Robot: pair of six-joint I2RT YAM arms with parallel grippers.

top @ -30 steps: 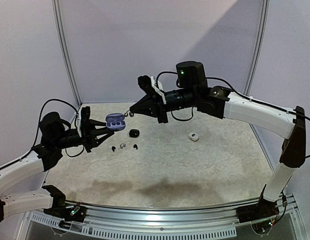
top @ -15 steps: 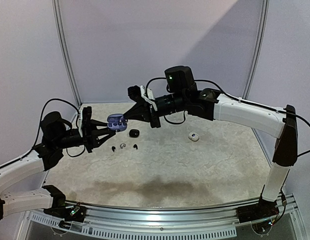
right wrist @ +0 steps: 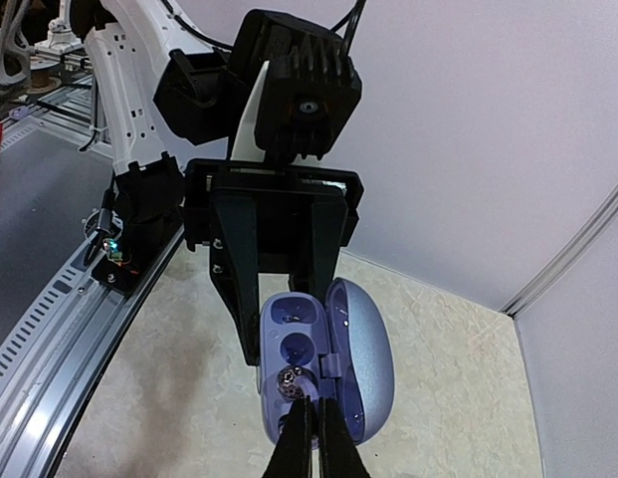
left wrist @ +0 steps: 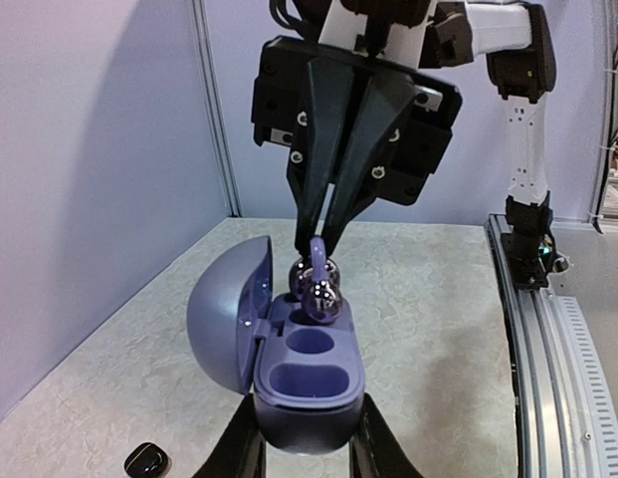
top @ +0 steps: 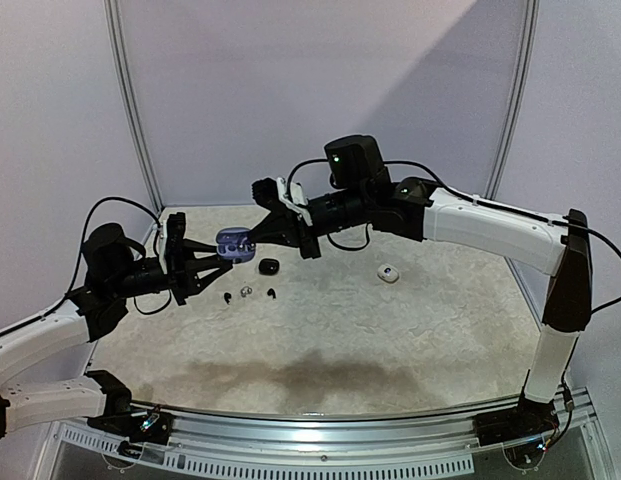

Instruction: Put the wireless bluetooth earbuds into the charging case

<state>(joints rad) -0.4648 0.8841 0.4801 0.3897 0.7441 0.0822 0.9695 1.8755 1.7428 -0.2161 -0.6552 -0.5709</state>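
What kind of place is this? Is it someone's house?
Probably a robot lab or test booth, not a house. The left arm and right arm stand on a metal rail at a table, with plain walls around it.

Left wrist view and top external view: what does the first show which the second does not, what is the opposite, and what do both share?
Only the left wrist view gives a close look inside the open purple case: its nearer sockets are empty, and the right gripper pinches a shiny earbud at the far one. Only the top external view shows the white case and three loose earbuds on the table. Both show the left gripper holding the purple case in the air, with the right gripper at it.
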